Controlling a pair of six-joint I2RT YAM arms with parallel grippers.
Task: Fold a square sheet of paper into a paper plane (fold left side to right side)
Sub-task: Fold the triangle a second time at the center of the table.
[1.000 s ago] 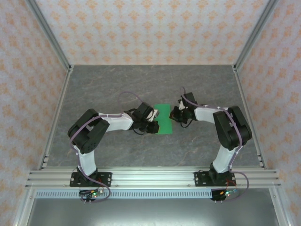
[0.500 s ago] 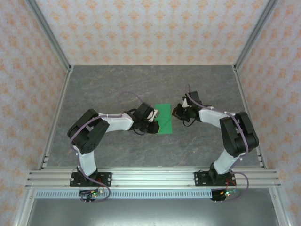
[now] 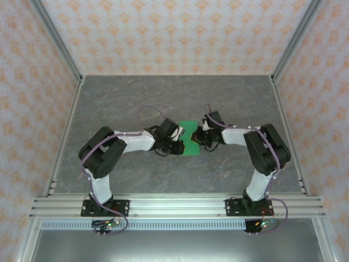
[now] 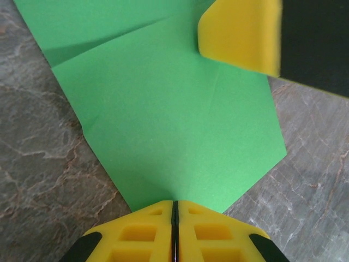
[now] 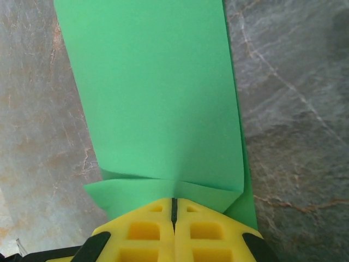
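paper (image 4: 169, 120) creases clear from left wrist; right gripper (image 5: 174, 206) seemingly pinching it.

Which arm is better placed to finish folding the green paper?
Probably the right: the right end effector, shut, grips a raised edge of the thin bright green paper sheet; the left end effector rests slightly open at the opposite edge.

No legible text (or numbers)

matt green sheet of paper (image 4: 174, 125) lies on smooth stone-look table (image 5: 294, 109).
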